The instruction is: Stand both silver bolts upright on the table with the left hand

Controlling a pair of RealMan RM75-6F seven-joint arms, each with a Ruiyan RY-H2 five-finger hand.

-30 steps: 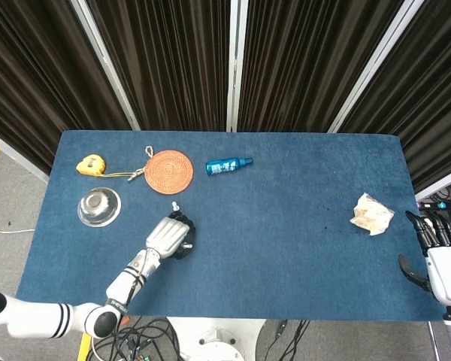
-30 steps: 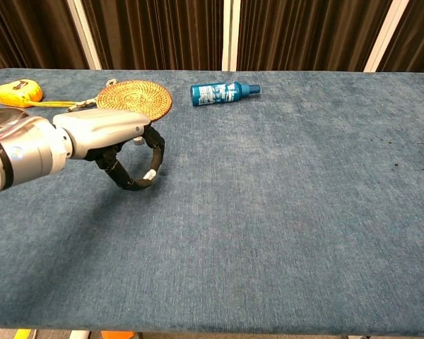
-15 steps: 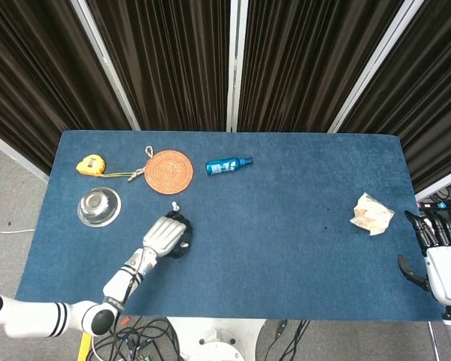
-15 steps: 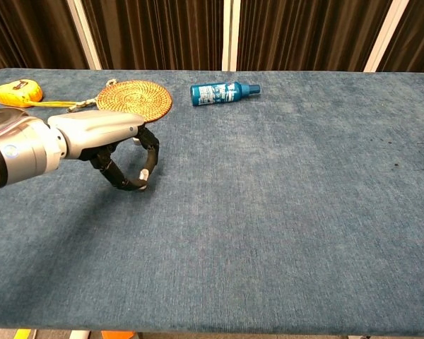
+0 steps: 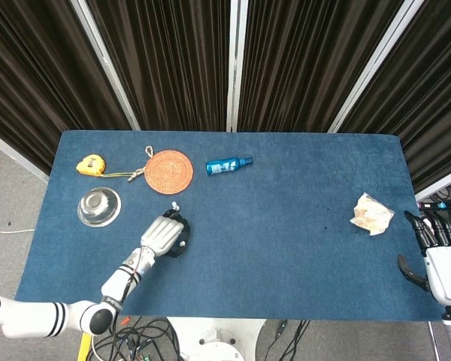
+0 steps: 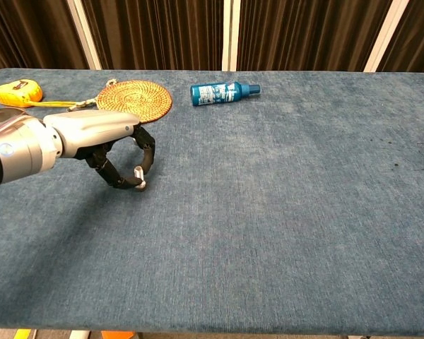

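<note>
the table point(image 5: 286, 226) wears plain deep blue cloth. at ten o'clock lie a yellow tape measure point(image 5: 90, 164) and an orange woven coaster point(image 5: 169, 171); at twelve, a blue spray bottle point(image 5: 228, 165). a silver bowl point(image 5: 99, 207) gleams at nine. the left hand point(image 5: 164, 236) is silver-grey with black fingers point(image 6: 147, 150); the right hand point(image 5: 438, 259) white and black. black pleated curtains point(image 5: 173, 60), white-striped, hang behind.
</note>
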